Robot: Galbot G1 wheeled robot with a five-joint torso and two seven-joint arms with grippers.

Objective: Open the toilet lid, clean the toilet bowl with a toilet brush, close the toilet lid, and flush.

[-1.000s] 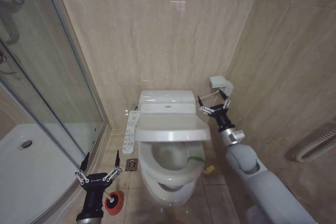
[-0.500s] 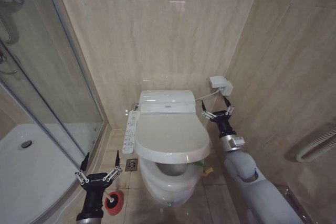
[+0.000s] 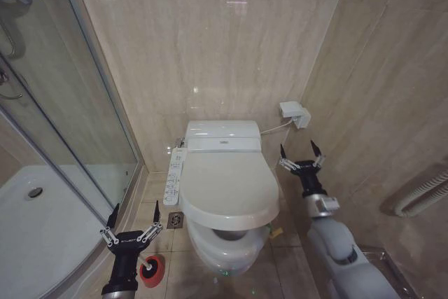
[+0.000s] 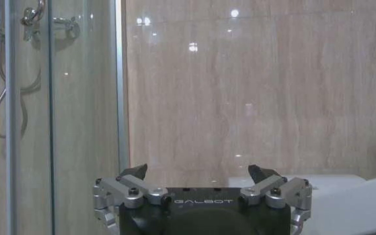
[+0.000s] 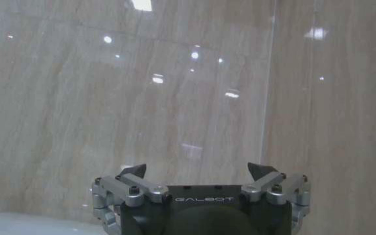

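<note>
The toilet lid [image 3: 227, 187] lies low over the seat, with a dark gap under its front edge. Below it shows the front of the white toilet bowl [image 3: 217, 253]. My right gripper [image 3: 301, 155] is open, to the right of the lid and apart from it; in the right wrist view it [image 5: 198, 169] faces the tiled wall with nothing between its fingers. My left gripper [image 3: 131, 225] hangs open at the lower left, just above the red holder cup [image 3: 151, 271]. In the left wrist view it [image 4: 198, 171] is open too. The toilet brush is in the red holder cup.
A long button panel [image 3: 173, 176] runs along the toilet's left side, with a floor drain [image 3: 175, 220] below it. The glass shower door [image 3: 77, 103] and shower tray [image 3: 35, 215] close off the left. A white wall box [image 3: 294, 113] with a cable hangs behind my right gripper.
The lid has dropped from half raised to almost flat over the bowl. My right gripper has drawn back from it to the right. The left arm has not moved.
</note>
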